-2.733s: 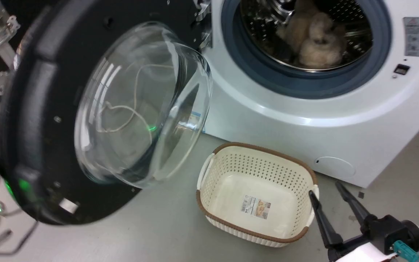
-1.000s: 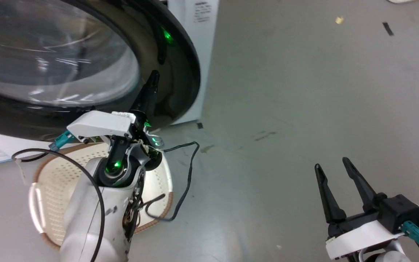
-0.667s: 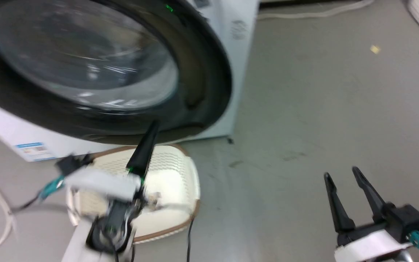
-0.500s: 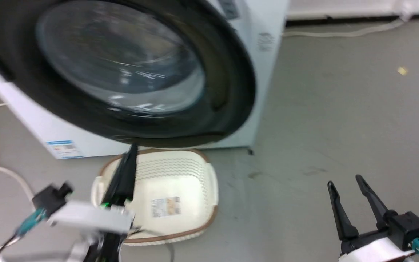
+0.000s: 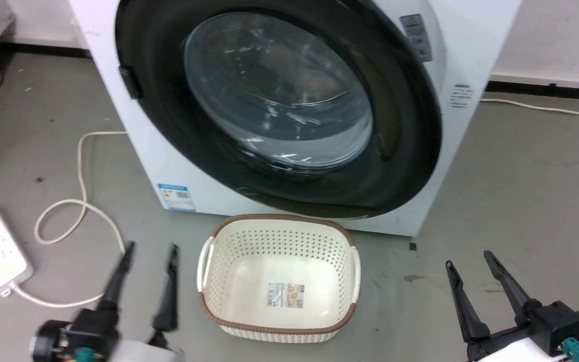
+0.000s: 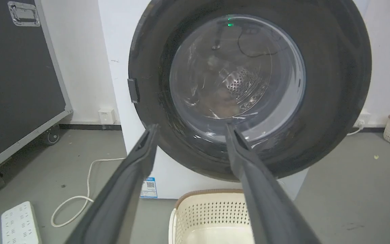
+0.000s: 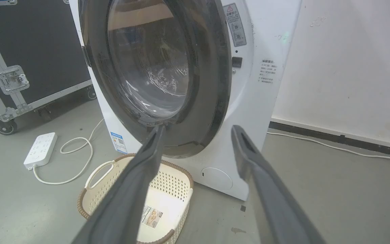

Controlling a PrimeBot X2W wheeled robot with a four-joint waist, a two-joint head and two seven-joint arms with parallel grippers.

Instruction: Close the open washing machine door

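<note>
Open left hand (image 5: 151, 246) and right hand (image 5: 468, 258) are hanging clear; the washing machine door (image 5: 400, 151) is still ajar, needing a push to shut.

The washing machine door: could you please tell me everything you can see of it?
The washing machine door is a large, round, glossy black ring, nearly as wide as the white machine, around a clear glass window with reflections and the drum showing behind. A small dark tab sits on its left rim in the head view. It is slightly open, its right side standing off the machine's front. Nothing touches it: the left gripper and the right gripper are open, apart from it.
</note>
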